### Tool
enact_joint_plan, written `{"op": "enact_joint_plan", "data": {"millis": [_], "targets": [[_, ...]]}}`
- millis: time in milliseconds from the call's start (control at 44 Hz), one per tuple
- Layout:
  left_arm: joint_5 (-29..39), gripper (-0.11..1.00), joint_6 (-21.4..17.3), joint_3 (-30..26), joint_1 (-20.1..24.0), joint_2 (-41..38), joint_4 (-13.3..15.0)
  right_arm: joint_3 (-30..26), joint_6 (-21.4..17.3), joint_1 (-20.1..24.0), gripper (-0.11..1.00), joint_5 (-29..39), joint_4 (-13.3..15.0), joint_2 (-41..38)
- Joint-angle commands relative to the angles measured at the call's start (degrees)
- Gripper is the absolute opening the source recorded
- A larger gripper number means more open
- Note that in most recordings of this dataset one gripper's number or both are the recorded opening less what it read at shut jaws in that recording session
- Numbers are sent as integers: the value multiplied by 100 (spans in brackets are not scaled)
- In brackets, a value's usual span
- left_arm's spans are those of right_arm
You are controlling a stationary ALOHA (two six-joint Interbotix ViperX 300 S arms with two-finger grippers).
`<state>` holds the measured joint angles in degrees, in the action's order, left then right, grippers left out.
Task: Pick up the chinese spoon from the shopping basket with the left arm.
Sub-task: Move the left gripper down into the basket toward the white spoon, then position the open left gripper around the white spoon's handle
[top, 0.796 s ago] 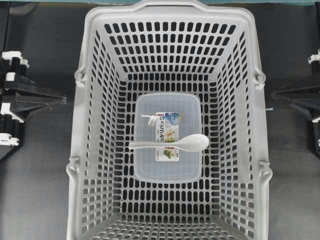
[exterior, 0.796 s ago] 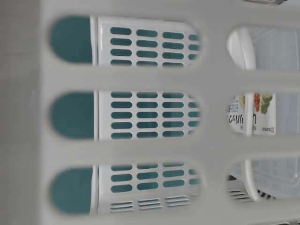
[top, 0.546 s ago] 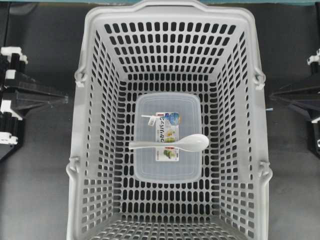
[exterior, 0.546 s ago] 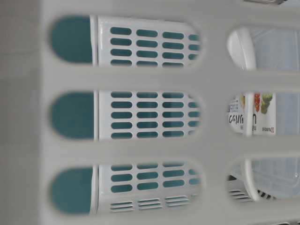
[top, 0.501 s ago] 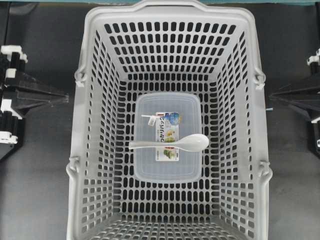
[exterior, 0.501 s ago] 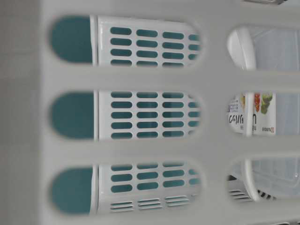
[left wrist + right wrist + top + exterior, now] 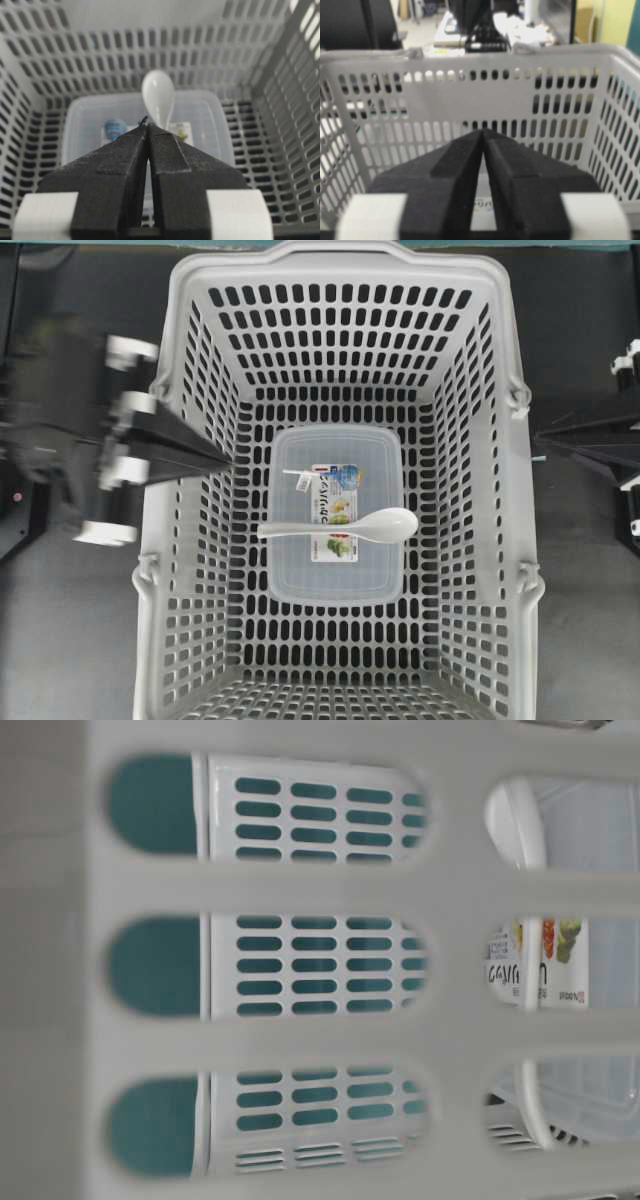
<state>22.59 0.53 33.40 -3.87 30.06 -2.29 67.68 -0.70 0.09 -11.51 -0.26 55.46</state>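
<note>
Overhead, my left end effector (image 7: 228, 462) and its arm are motion-blurred. The large light-grey slotted plastic shopping basket (image 7: 190, 300) is cut off at the bottom edge. From my left wrist, my own fingers (image 7: 125, 165) hide the handle of the small glossy white chinese spoon (image 7: 158, 97). At table level, the near basket wall is blurred and masks most of the interior.

A robotics lab: dark tabletop (image 7: 70, 640), teal backdrop (image 7: 150, 965), cluttered workbench (image 7: 485, 30) behind the shopping basket (image 7: 470, 57).
</note>
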Motion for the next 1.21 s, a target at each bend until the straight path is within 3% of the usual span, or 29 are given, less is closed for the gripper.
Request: {"op": "enact_joint_plan", "data": {"millis": [0, 250, 341, 455, 523, 637, 705, 819, 1183], "targets": [[308, 0, 26, -589, -26, -510, -26, -44, -18, 9, 11, -9, -26, -35], [1213, 0, 35, -1529, -62, -1529, -26, -44, -114, 9, 62, 26, -18, -26], [1564, 0, 35, -1828, -79, -1881, -26, -35, -114, 9, 73, 123, -26, -26], [1731, 2, 53, -2057, -141, -2171, -26, -35, -114, 9, 73, 211, -26, -18], [1828, 11, 114, -2215, -167, -2408, -26, -26, -114, 9, 72, 211, -18, -18], [2039, 41, 316, -2435, -220, -2751, -26, -18, -114, 9, 72, 211, -18, -9], [2276, 64, 554, -2602, -229, -3032, -26, -18, -114, 9, 72, 220, -18, -9], [2487, 87, 782, -2777, -246, -3393, -26, 9, -114, 9, 72, 211, -26, -9], [2522, 85, 879, -2813, -290, -4052, -26, 26, -114, 9, 72, 211, -26, -9]]}}
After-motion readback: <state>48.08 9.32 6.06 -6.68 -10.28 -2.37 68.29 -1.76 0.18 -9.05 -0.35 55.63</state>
